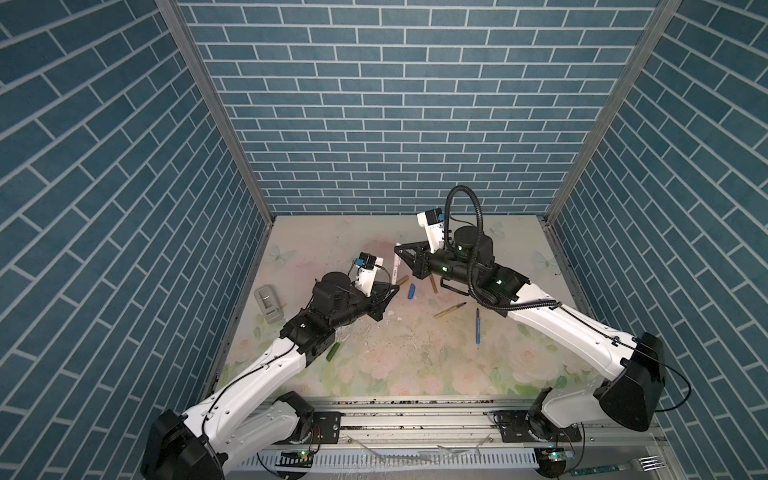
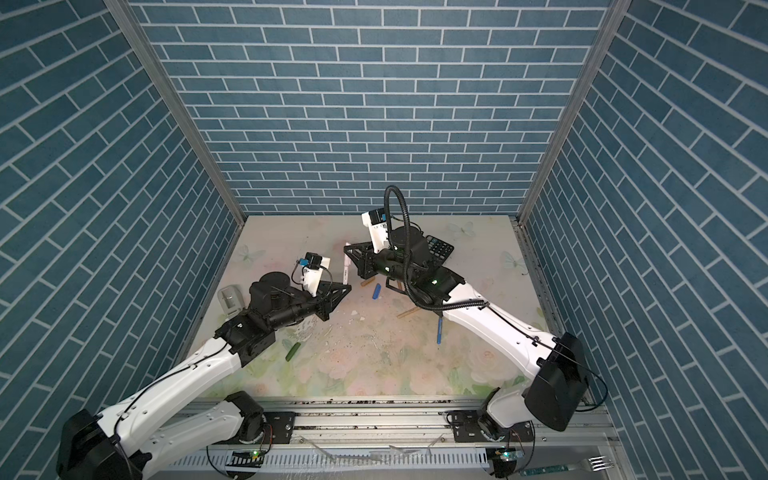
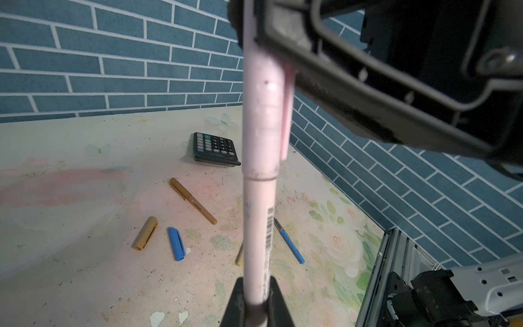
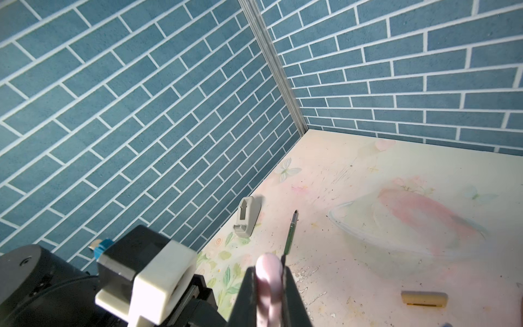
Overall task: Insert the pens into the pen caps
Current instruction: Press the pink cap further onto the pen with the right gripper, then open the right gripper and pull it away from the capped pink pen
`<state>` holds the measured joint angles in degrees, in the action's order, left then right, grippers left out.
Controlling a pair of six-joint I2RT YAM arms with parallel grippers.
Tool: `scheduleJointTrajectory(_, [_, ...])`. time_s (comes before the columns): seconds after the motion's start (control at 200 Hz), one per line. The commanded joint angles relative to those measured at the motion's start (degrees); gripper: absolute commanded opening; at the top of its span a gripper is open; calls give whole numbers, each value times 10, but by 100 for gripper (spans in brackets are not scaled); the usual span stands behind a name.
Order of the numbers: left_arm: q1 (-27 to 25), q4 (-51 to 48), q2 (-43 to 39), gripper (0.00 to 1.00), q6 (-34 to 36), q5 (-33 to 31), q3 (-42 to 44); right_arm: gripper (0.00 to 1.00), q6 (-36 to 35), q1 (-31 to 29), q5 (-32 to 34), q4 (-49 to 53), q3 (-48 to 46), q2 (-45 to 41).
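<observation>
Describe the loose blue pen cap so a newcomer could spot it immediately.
On the floral tabletop, look near the middle. The blue pen cap lies flat beside a tan cap; it's the only short, stubby blue piece, unlike the long blue pen.

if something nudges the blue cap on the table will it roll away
Probably not far: the blue cap has a clip along its side that should stop a roll. It looks small and hollow, so likely light and apt to skid.
</observation>
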<state>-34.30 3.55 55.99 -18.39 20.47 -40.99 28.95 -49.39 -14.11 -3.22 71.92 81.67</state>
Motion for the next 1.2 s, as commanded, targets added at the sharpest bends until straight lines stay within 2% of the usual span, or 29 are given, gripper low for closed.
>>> scheduleJointTrajectory(0.0, [25,134,-28,0,-15,-49,-20,1,10,-32,-30,94,-55,9])
scheduleJointTrajectory(0.2, [48,145,-28,0,-28,-39,-18,1,28,-46,-36,79,-85,21])
scheduleJointTrajectory(0.31, [49,147,-15,0,-28,-15,-23,6,33,-46,-38,82,-72,21])
scheduleJointTrajectory(0.43, [48,149,8,0,-30,16,-31,19,21,-44,-13,91,-30,8])
scheduleJointTrajectory(0.55, [47,149,22,0,-31,25,-33,39,4,-40,13,98,27,-6])
scheduleJointTrajectory(0.635, [47,147,27,0,-30,24,-34,45,-12,-40,22,108,55,-17])
scheduleJointTrajectory(1.01, [47,132,29,0,-32,6,-38,48,-18,-40,62,139,13,-99])
scheduleJointTrajectory(1.195, [48,94,51,0,-36,-33,-49,48,-26,-30,145,167,-46,-176])
